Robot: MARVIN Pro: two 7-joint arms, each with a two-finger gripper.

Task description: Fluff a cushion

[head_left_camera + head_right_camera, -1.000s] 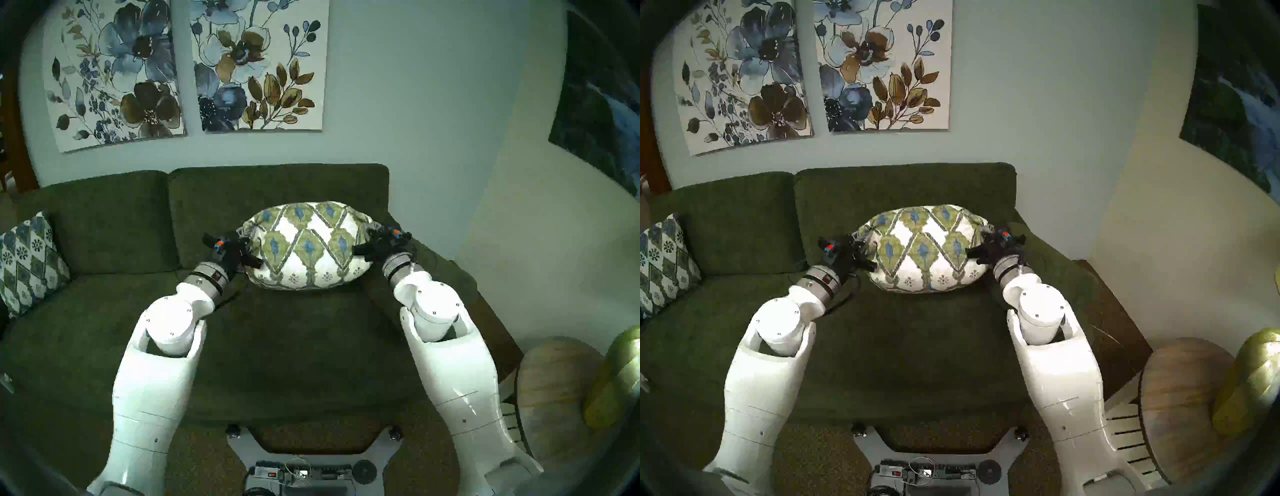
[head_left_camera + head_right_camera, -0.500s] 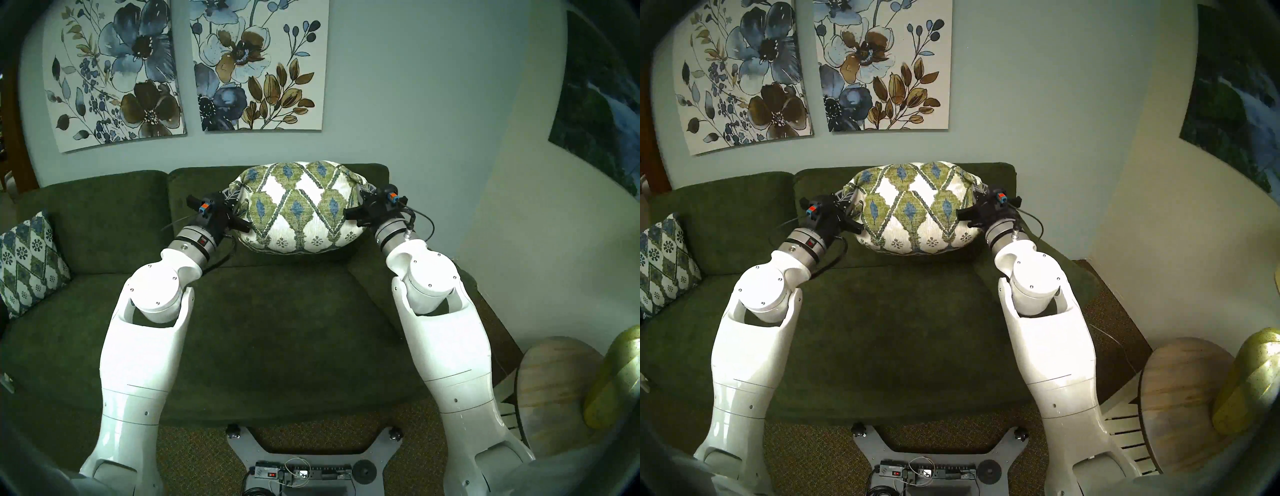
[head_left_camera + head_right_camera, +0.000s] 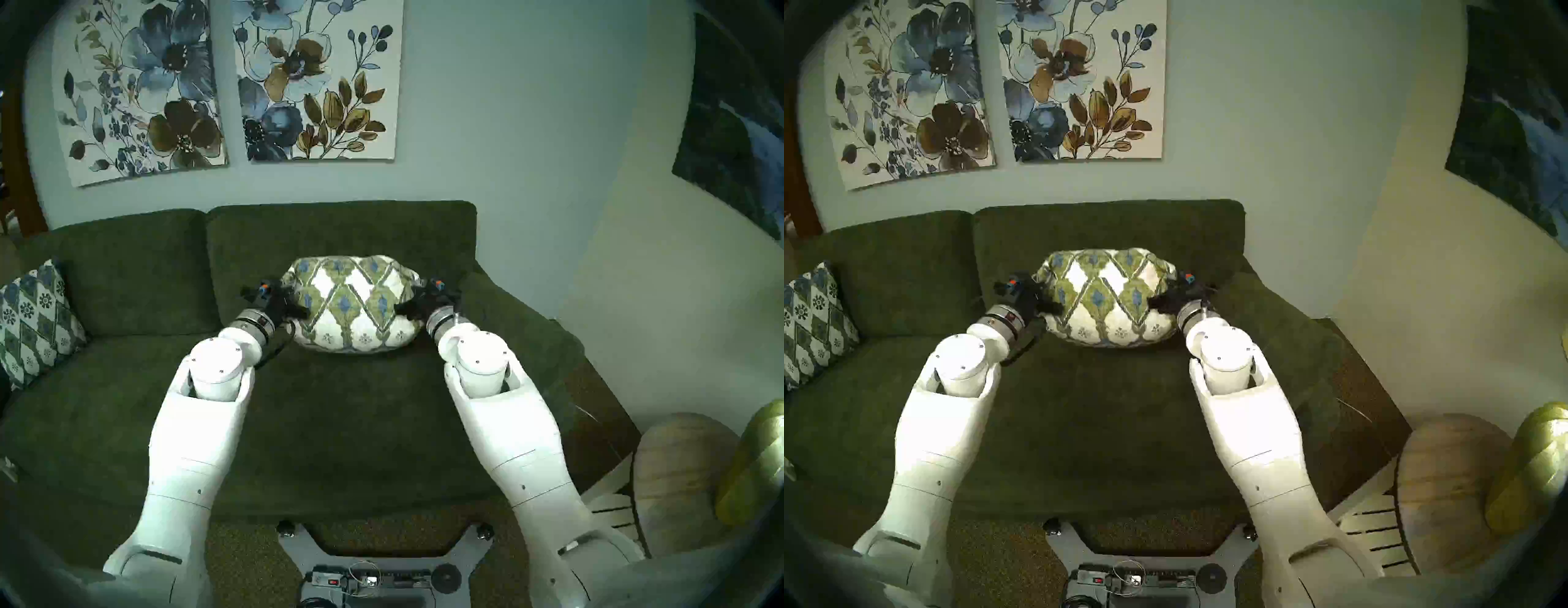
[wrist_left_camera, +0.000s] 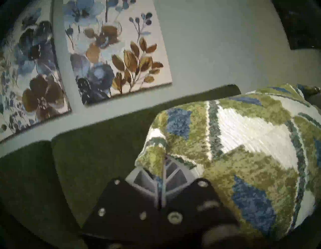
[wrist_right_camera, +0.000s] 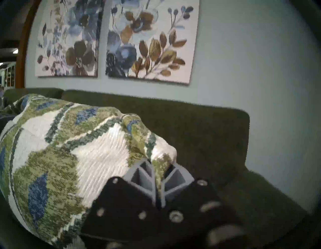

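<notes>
The cushion [image 3: 354, 303] [image 3: 1106, 297] is cream with olive-green and blue diamonds. It bulges between my two arms, its lower edge in the air above the green sofa seat [image 3: 339, 407]. My left gripper [image 3: 288, 288] [image 4: 164, 158] is shut on the cushion's left corner, grey fingers [image 4: 175, 172] pinching a fold of fabric. My right gripper [image 3: 418, 285] [image 5: 157, 167] is shut on the right corner in the same way. The cushion [image 4: 243, 156] [image 5: 69, 156] fills much of both wrist views.
A smaller, bluer patterned cushion [image 3: 36, 322] leans at the sofa's left end. The sofa back [image 3: 339, 233] rises behind, its right armrest [image 3: 509, 314] beside my right arm. A round wooden side table [image 3: 679, 479] with a gold object [image 3: 755, 463] stands at right.
Half a second ago both grippers held the cushion raised before the sofa back. Both arms have since dropped and drawn closer together, bringing the cushion lower, still above the seat, squeezed narrower.
</notes>
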